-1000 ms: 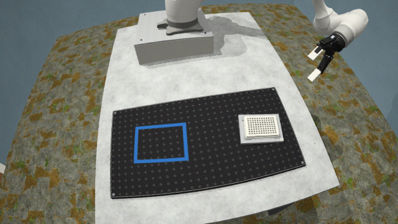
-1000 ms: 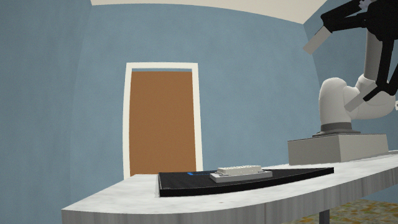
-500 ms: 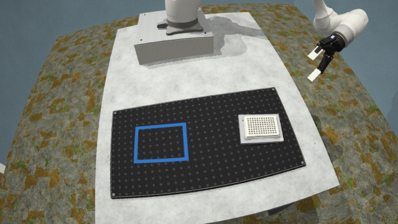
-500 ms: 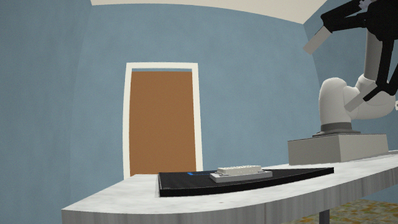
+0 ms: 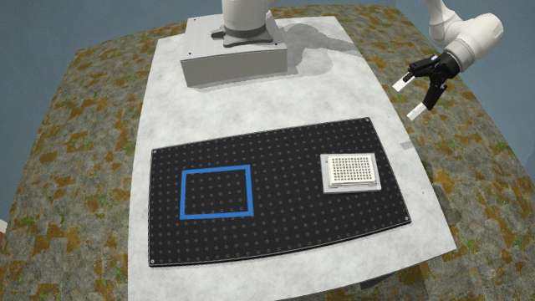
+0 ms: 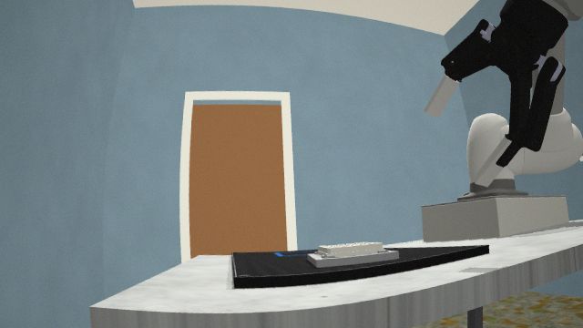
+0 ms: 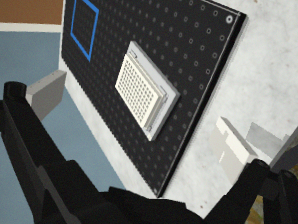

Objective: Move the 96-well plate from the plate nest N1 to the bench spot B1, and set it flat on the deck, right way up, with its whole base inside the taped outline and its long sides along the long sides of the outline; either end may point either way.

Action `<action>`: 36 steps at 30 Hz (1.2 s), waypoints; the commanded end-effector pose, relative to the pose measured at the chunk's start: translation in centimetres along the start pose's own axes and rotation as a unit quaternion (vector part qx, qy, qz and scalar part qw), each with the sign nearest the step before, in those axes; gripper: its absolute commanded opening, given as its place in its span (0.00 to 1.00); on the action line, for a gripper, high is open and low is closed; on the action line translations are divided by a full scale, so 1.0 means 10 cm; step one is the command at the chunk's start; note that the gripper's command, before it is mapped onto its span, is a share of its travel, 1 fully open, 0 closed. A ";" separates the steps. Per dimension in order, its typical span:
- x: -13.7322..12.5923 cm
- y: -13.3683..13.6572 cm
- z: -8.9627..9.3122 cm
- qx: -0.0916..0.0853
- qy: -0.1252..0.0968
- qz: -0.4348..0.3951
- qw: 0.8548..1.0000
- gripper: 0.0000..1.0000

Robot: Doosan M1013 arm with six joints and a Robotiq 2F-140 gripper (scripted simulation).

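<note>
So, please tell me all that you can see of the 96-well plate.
The 96-well plate is a white, plastic-looking rectangular block with a grid of small wells on top. It lies flat, wells up, in the grey plate nest, whose rim shows around it, on the black perforated deck. Only the nest touches it. The open gripper hangs far off, beyond the table edge, and the blue taped outline holds nothing.
</note>
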State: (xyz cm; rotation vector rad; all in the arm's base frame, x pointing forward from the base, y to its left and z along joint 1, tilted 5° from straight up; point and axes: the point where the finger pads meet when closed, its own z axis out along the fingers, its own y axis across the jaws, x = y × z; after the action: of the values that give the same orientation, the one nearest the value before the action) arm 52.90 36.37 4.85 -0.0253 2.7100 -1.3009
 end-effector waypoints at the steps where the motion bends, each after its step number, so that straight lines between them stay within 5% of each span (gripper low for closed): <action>1: 0.00 -0.01 0.14 -0.013 0.012 0.017 1.000 1.00; 9: 0.00 -0.04 0.44 -0.056 0.063 0.089 0.993 1.00; 19: -0.01 -0.09 0.94 -0.115 0.146 0.215 0.959 1.00; 21: -0.01 -0.09 0.94 -0.115 0.146 0.215 0.959 1.00; 36: -0.16 -0.20 1.39 -0.177 0.261 0.403 0.859 1.00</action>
State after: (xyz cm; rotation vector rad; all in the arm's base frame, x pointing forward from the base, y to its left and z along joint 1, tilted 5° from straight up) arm 55.83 25.00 -1.86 1.3583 2.7641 -0.6285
